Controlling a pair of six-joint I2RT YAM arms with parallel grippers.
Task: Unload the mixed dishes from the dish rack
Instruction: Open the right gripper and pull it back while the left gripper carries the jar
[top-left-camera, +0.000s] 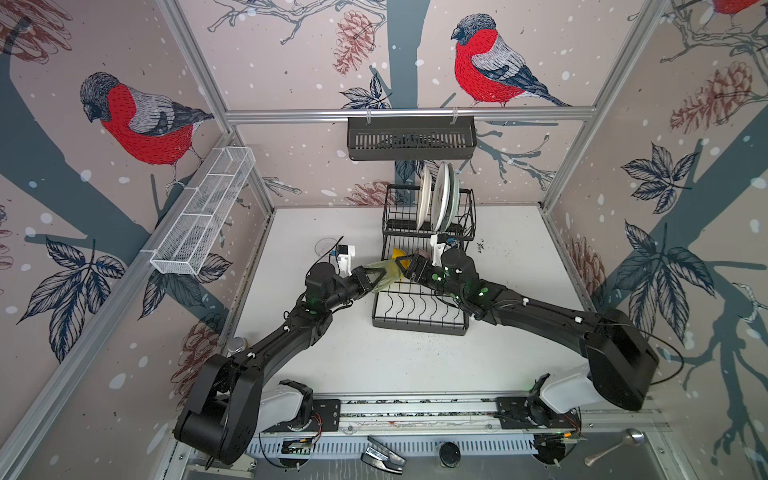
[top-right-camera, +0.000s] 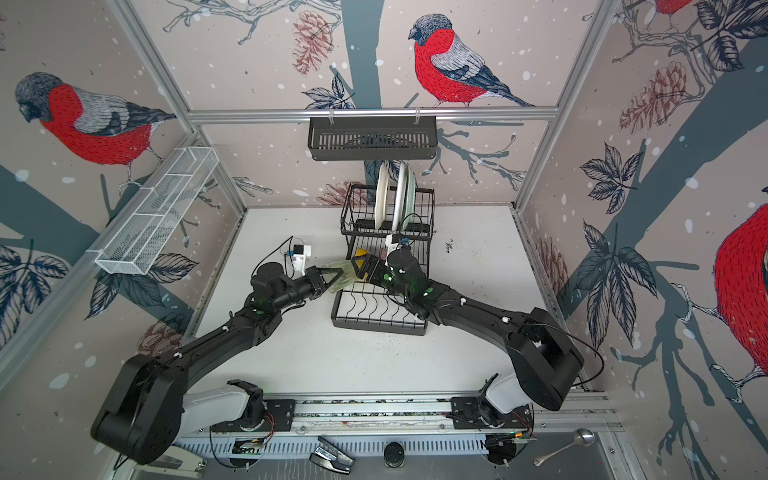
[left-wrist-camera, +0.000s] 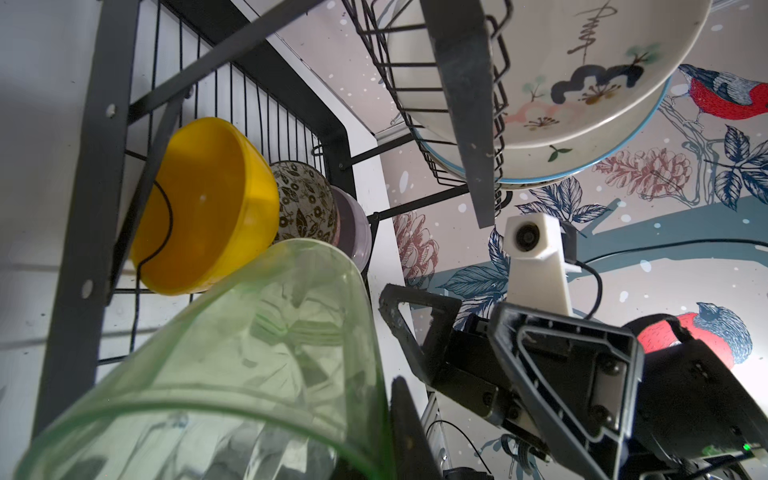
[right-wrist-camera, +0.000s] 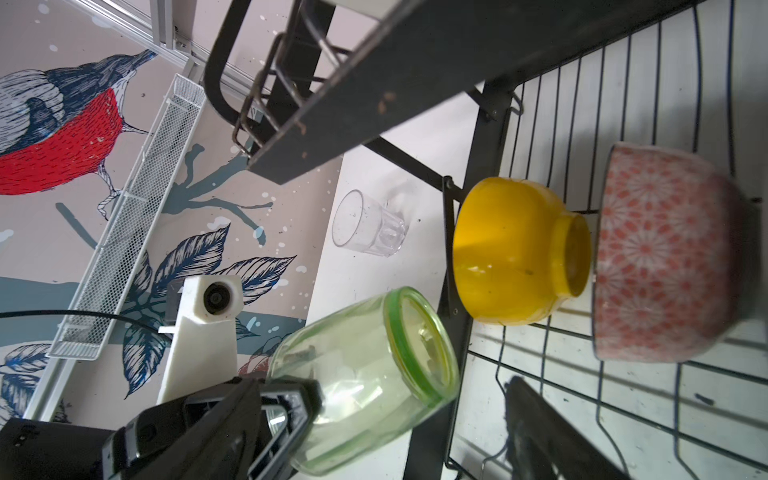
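Left claw (top-left-camera: 381, 277) is clamped on the pale-green tumbler (right-wrist-camera: 374, 365), tilted over the left rim of the dish rack (top-left-camera: 415, 328), mid-counter (top-left-camera: 415, 365). Right claw (top-left-camera: 405, 266) gapes empty beside it. The clear tumbler (right-wrist-camera: 368, 226) already stands on the counter nearer its back edge. The yellow bowl (right-wrist-camera: 511, 249), pink-patterned bowl (right-wrist-camera: 660, 253), lilac bowl (left-wrist-camera: 353, 228) and upright plates (top-left-camera: 436, 195) remain racked, so most unloading seems left.

Black arms (top-left-camera: 282, 336); white bases (top-left-camera: 284, 401); white camera mounts (top-left-camera: 345, 255)

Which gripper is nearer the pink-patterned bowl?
Right. The right gripper, jaws open, is beside the pink-patterned bowl; the left gripper holds the pale-green tumbler beyond the yellow bowl.
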